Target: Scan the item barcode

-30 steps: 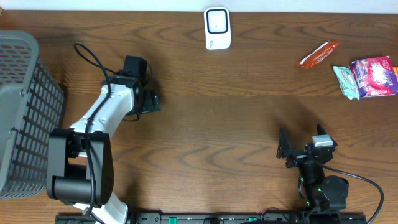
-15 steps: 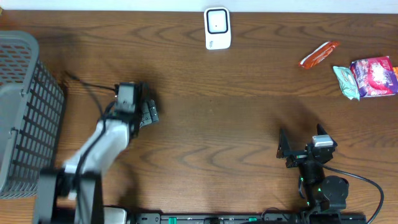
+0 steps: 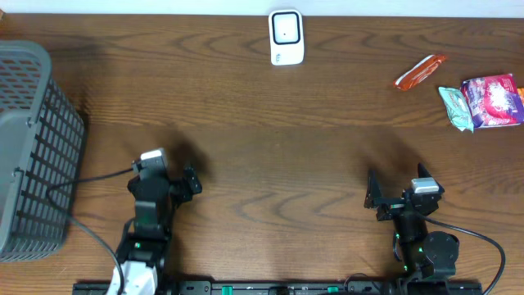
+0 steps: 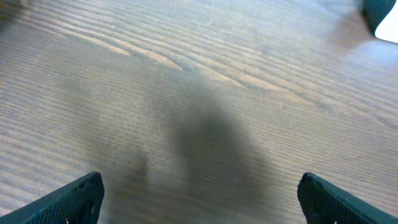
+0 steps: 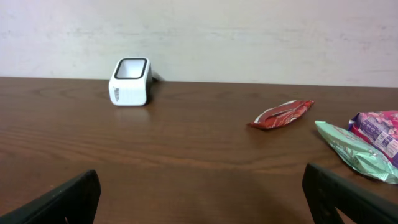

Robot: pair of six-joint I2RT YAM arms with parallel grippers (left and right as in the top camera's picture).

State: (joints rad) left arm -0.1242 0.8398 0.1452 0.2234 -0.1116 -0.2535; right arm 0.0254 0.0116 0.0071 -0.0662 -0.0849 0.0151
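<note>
- While the snack packets [image 3: 491, 100] lie unmoved at the table's [image 3: 311, 164] far right and the white scanner [image 3: 286, 37] stands mid-back, the left arm [image 3: 147, 221] has retreated to the near edge.
- Jaws of the left gripper [image 3: 188, 183] stand spread wide, empty.
- Those of the right gripper [image 3: 375, 197] likewise, empty.
- Wrappers are red, green and pink; barcodes too small to tell.

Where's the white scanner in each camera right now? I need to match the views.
Overhead: white scanner at top centre.
Left wrist: only a white sliver, cut off at the top right corner; cannot tell whether it is the scanner.
Right wrist: the scanner stands upper left.
Shared landmark: the red packet lies to the scanner's right in the overhead view and again in the right wrist view.
</note>
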